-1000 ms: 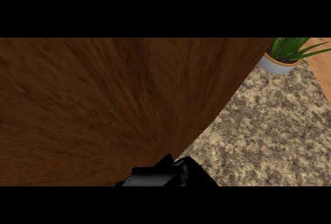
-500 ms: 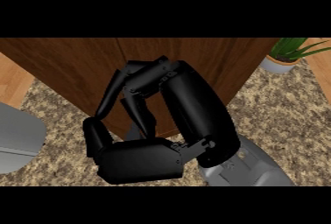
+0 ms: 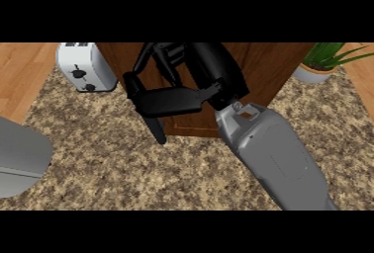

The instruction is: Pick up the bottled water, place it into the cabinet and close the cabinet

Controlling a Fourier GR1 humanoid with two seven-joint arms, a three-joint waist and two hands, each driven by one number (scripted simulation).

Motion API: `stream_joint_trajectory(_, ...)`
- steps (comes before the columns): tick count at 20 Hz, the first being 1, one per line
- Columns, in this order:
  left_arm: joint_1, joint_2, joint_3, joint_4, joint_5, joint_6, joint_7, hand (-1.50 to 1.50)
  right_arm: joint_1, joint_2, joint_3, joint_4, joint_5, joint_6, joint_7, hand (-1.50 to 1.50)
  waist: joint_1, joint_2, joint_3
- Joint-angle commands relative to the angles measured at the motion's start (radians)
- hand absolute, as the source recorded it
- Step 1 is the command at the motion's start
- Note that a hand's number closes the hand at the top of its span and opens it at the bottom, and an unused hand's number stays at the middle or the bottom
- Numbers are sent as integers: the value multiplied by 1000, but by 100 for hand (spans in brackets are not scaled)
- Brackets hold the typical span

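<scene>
The brown wooden cabinet [image 3: 274, 79] fills the top middle of the head view, and its door face looks shut. My right hand [image 3: 171, 101] lies against that face, fingers [image 3: 175, 57] curled in towards the thumb and thumb reaching left across the door. It holds nothing. Its grey forearm [image 3: 274, 158] comes in from the lower right. No bottled water shows anywhere. My left hand is out of sight.
A white toaster [image 3: 84, 66] stands at the upper left on the speckled stone counter [image 3: 131, 173]. A potted plant [image 3: 321, 64] is at the upper right. A grey rounded shape [image 3: 18, 158] cuts in at the left edge.
The wooden face, which filled the view a second ago, now takes up only the top middle. My right hand came up from the lower edge onto it. The toaster has come into sight.
</scene>
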Motion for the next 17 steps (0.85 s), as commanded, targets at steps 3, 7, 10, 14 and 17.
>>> stream_joint_trajectory(3,-36,27,53,7,60,0,53,150,-81,4,-46,263,15,3,-92,150,12,19,-3)
stream_joint_trajectory(7,-28,22,51,18,24,-34,34,150,-55,-30,-87,302,-9,37,-128,150,18,22,-3)
stream_joint_trajectory(10,-58,-1,18,10,25,-23,39,150,-58,-19,-60,340,22,12,-161,150,16,25,-4)
stream_joint_trajectory(14,-92,10,1,-3,24,-8,67,150,-55,-21,-67,377,14,8,-193,150,15,34,-4)
stream_joint_trajectory(17,-75,-7,-8,-11,27,-13,63,150,-73,-40,-81,380,-3,18,-179,150,19,28,-4)
